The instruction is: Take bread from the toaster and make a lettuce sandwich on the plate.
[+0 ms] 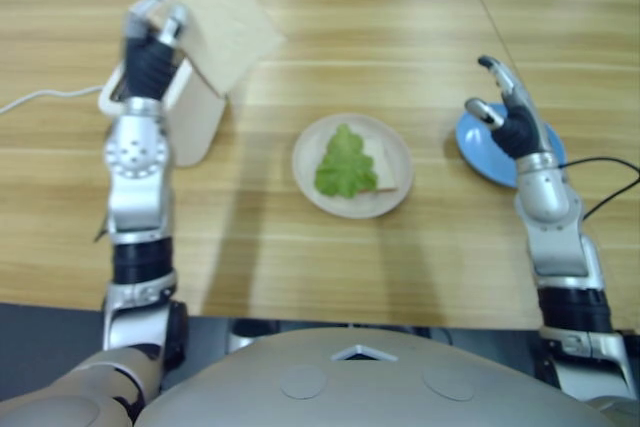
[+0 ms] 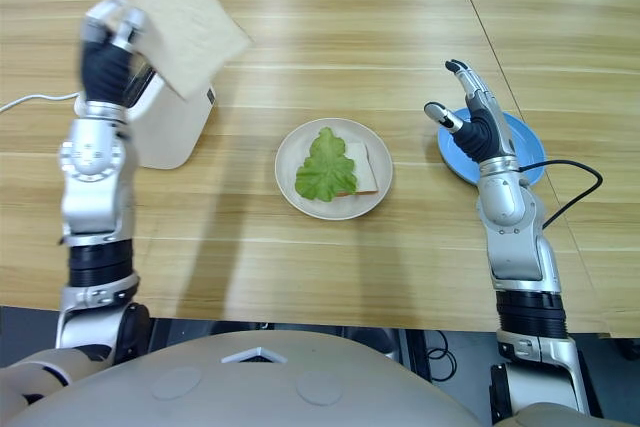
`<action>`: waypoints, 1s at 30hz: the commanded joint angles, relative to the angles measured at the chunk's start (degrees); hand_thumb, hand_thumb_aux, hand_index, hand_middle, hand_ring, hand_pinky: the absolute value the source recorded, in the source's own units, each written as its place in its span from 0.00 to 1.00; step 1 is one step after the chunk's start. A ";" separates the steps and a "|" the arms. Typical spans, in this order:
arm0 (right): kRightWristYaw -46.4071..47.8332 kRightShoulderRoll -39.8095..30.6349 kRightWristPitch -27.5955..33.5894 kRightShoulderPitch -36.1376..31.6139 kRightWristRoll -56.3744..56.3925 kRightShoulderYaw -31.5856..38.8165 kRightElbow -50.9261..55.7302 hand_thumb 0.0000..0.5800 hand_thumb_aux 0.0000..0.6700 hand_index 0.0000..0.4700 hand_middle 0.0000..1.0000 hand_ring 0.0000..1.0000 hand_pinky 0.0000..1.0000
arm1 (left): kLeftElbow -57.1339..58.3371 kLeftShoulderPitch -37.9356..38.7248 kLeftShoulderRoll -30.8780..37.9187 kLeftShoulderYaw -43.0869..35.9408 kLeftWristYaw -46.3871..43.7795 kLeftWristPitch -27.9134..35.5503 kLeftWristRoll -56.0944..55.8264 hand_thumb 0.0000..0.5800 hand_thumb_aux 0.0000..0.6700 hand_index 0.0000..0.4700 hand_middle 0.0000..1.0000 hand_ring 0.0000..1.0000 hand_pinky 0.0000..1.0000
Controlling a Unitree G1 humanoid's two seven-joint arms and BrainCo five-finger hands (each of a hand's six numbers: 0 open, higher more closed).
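Left fingers [image 2: 100, 25] apparently tight around bread slice [image 2: 190, 22] above toaster [image 2: 170, 132]; right fingers [image 2: 472, 87] apart, empty.

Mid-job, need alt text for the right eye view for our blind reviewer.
The left hand holds a bread slice raised above the white toaster. On the round plate at centre, a lettuce leaf lies on a second slice; the open right hand hovers by a blue plate.

A light wooden surface [image 2: 330, 47] spans the view, with a seam [image 2: 475, 7] running down its right part. A white toaster [image 2: 170, 132] stands at the left, its white cord [image 2: 35, 102] trailing off the left edge. A pale round plate [image 2: 335, 215] sits near the middle. A blue plate [image 2: 525, 147] lies to the right, a black cable [image 2: 580, 192] looping just beside it.
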 commanded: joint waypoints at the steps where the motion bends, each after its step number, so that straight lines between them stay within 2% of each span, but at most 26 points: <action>1: -0.14 0.34 -0.40 -0.16 0.08 0.38 1.25 0.00 0.00 0.00 0.00 0.00 0.00 | 8.59 -0.06 -1.06 -6.97 -6.41 0.27 1.27 1.00 1.00 0.98 1.00 1.00 1.00; 5: -0.30 0.59 -0.49 -0.40 -0.06 0.59 1.63 0.00 0.00 0.00 0.00 0.00 0.00 | 20.51 -2.93 -1.73 -11.99 -10.05 -1.30 3.83 1.00 1.00 0.98 1.00 1.00 1.00; 11: -0.30 0.91 -0.61 -0.76 -0.18 0.90 2.02 0.00 0.00 0.00 0.00 0.00 0.00 | 30.64 -6.67 -2.71 -13.23 -12.99 -4.19 4.33 1.00 1.00 0.98 1.00 1.00 1.00; 19: -0.84 1.19 -0.98 -0.70 -0.66 1.41 3.20 0.00 0.00 0.00 0.00 0.00 0.00 | 34.74 -9.12 -3.99 -12.34 -14.08 -5.35 4.05 1.00 1.00 0.98 1.00 1.00 1.00; 30: -1.28 1.07 -0.80 -0.92 -0.99 2.17 3.57 0.00 0.00 0.00 0.00 0.00 0.00 | 33.28 -9.14 -5.39 -13.62 -15.28 -4.49 4.89 1.00 1.00 0.98 1.00 1.00 1.00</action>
